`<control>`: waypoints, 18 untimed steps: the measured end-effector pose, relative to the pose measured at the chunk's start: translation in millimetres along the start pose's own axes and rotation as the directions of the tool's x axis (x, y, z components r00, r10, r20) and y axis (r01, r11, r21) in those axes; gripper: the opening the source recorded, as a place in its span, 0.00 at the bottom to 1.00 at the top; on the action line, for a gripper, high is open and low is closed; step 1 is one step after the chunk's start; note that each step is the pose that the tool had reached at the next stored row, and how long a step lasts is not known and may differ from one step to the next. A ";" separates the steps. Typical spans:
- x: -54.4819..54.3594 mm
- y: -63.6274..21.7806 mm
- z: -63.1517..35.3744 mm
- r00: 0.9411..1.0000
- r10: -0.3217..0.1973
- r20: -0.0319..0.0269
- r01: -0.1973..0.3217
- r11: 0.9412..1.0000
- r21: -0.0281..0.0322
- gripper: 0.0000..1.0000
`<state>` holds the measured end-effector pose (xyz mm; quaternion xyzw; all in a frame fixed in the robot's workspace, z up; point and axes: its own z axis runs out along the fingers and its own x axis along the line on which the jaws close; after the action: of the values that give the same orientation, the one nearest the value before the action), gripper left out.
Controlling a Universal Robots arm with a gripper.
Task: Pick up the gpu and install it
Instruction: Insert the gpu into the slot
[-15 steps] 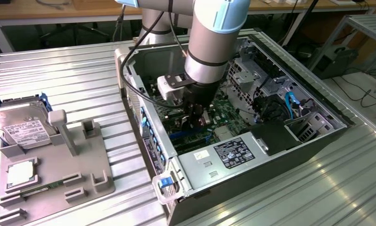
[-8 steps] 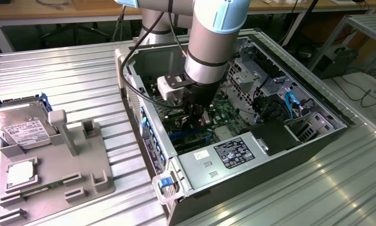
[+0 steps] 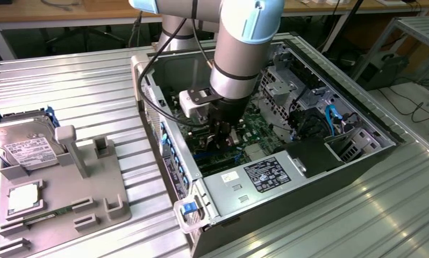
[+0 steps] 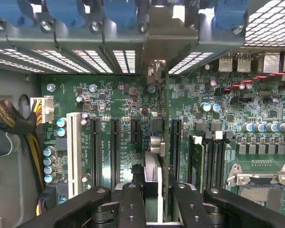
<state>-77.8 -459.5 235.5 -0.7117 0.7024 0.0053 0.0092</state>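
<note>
we have the gripper (image 4: pixel 152 199) down inside the computer case (image 3: pixel 386 141), fingers (image 4: pixel 133 204) closed on the gpu (image 4: pixel 154 142). the card stands edge-on over a slot of the motherboard (image 4: pixel 118 99), bracket at the case's back wall. it looks lined up; whether seated, we cannot tell.

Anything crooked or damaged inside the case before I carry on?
Nothing stands out. The gpu stands edge-on in the end effector over the motherboard, in line with the slots. No bent or loose parts are visible inside the case.
</note>
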 end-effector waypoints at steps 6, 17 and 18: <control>0.1 0.0 3.8 1.000 0.000 0.000 0.000 1.000 -0.007 0.28; 0.0 1.0 12.6 1.000 0.000 0.000 0.000 1.000 -0.007 0.28; 0.0 1.0 12.6 1.000 0.000 0.000 0.000 1.000 -0.007 0.28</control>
<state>-78.7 -459.3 222.9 -0.7117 0.7024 0.0078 0.0067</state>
